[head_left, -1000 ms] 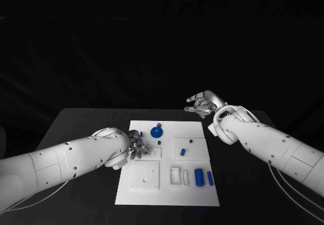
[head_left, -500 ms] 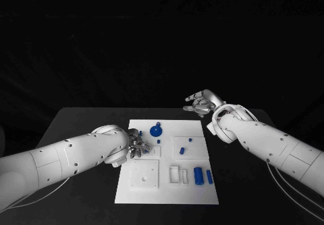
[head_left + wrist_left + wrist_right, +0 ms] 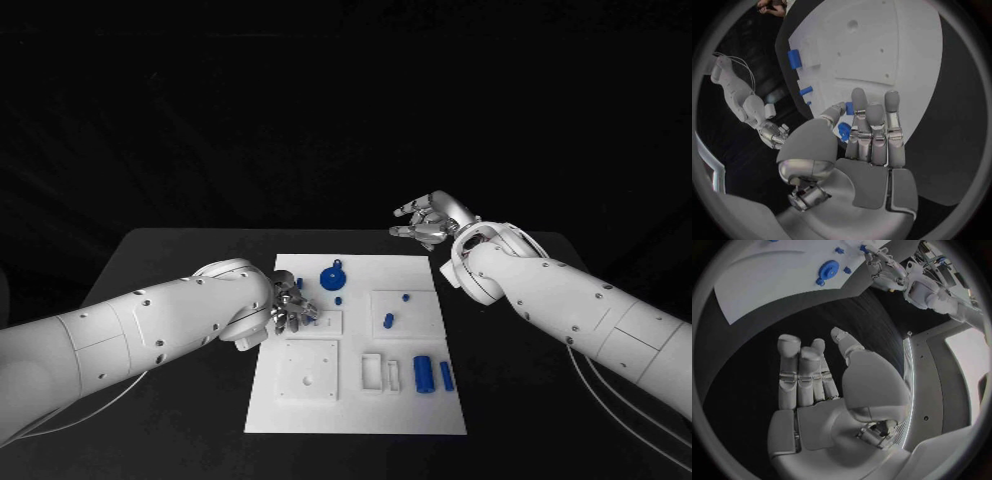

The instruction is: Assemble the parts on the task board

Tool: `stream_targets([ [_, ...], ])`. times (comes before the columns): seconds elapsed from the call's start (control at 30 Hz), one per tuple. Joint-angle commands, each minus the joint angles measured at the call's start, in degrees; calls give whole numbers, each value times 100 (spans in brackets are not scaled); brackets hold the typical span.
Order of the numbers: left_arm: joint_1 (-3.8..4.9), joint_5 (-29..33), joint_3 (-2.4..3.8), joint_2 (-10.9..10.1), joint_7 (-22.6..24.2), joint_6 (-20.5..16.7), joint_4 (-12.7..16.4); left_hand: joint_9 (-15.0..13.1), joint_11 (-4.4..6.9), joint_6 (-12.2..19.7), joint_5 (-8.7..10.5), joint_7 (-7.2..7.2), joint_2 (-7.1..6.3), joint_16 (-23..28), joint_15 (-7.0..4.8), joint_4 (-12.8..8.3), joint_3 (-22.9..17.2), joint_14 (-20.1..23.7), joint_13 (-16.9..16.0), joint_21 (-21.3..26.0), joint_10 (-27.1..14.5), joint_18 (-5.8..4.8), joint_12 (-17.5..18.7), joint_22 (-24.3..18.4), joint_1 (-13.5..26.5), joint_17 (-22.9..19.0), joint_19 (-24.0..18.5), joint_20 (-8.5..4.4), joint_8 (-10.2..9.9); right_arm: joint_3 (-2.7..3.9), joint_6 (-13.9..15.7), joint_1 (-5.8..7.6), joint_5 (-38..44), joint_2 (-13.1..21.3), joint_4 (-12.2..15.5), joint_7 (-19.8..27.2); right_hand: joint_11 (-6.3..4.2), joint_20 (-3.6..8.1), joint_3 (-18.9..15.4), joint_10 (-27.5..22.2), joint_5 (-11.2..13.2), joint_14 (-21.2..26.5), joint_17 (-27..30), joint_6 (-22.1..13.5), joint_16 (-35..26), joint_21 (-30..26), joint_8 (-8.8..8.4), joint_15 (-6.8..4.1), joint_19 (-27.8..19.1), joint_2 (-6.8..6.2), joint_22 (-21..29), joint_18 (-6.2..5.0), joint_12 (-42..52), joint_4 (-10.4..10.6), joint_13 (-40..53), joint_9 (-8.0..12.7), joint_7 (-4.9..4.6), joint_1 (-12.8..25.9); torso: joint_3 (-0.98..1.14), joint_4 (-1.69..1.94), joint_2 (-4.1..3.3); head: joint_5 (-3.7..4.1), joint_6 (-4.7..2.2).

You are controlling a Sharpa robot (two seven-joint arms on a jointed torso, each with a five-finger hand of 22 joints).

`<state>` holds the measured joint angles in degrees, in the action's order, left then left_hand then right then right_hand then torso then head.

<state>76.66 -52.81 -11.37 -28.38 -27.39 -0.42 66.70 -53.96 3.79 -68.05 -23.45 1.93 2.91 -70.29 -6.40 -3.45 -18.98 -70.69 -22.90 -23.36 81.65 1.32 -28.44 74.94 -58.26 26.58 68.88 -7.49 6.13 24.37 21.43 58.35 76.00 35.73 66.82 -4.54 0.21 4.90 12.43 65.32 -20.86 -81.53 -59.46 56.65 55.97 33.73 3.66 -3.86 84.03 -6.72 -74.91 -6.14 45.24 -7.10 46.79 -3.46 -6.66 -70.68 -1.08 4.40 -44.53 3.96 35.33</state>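
Note:
The white task board (image 3: 361,405) lies in the middle of the black table. On it are a round blue part with a knob (image 3: 333,279), small blue parts (image 3: 388,321) and two blue cylinders (image 3: 424,373) near its right edge. My left hand (image 3: 289,312) hovers over the board's left edge. In the left wrist view a small blue part (image 3: 844,131) sits pinched between the thumb and the straight fingers of my left hand (image 3: 870,140). My right hand (image 3: 426,222) is raised beyond the board's far right corner. Its fingers (image 3: 801,375) are stretched out and hold nothing.
A square white plate with holes (image 3: 310,370) takes the board's near left corner, and two narrow white slots (image 3: 382,373) lie beside it. Bare black table (image 3: 173,260) runs along both sides of the board. Cables (image 3: 606,400) hang under my right arm.
My left hand has stayed almost in place at the board's left edge. The right hand has barely moved.

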Motion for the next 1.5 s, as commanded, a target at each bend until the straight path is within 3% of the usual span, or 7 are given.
stream_targets([
  [0.03,38,29,19,1,-43,175,-2,-13,-8,-224,13,-200,-39,-34,7,-1253,-1277,3,0,-40,3,-8,-36,125,-11,-8,-45,5,-21,2,-82,-6,-15,-9,-5,17,-19,14,1,-5,-38,-14,-7,33,-7,12,-15,-12,283,31,-294,-42,16,-15,2,-7,12,23,-4,-4,-1,-5,0],
  [0.5,104,24,58,38,-48,443,-38,-12,-10,-230,15,-196,-39,-42,9,-1252,-1280,13,-2,-75,-13,-5,-41,123,-30,-17,-69,7,-49,2,-95,-20,-15,-30,-30,18,-20,14,32,-7,-51,-15,-10,38,-4,11,-15,-13,283,35,-294,-41,14,-33,2,-7,11,31,-2,-2,-3,-3,18],
  [1.1,241,-194,77,390,-322,1652,-531,0,-22,-246,-28,-185,-74,-101,20,-1264,-1281,78,-22,-170,-67,-1,-87,125,-96,-29,-152,13,-102,2,-116,-26,-15,-77,-50,12,-20,14,32,-7,-51,-15,-10,38,-4,11,-15,-13,283,35,-294,-41,14,-33,2,-7,11,31,3,-15,-1,14,50],
  [1.5,292,-371,84,627,-356,2060,-785,1,-26,-251,-26,-182,-79,-120,21,-1265,-1282,91,-24,-198,-75,-3,-99,125,-109,-35,-171,13,-113,2,-120,-26,-15,-102,-53,6,-20,14,32,-7,-51,-15,-10,38,-4,11,-15,-13,283,35,-294,-41,14,-33,2,-7,11,31,5,-7,1,33,63],
])
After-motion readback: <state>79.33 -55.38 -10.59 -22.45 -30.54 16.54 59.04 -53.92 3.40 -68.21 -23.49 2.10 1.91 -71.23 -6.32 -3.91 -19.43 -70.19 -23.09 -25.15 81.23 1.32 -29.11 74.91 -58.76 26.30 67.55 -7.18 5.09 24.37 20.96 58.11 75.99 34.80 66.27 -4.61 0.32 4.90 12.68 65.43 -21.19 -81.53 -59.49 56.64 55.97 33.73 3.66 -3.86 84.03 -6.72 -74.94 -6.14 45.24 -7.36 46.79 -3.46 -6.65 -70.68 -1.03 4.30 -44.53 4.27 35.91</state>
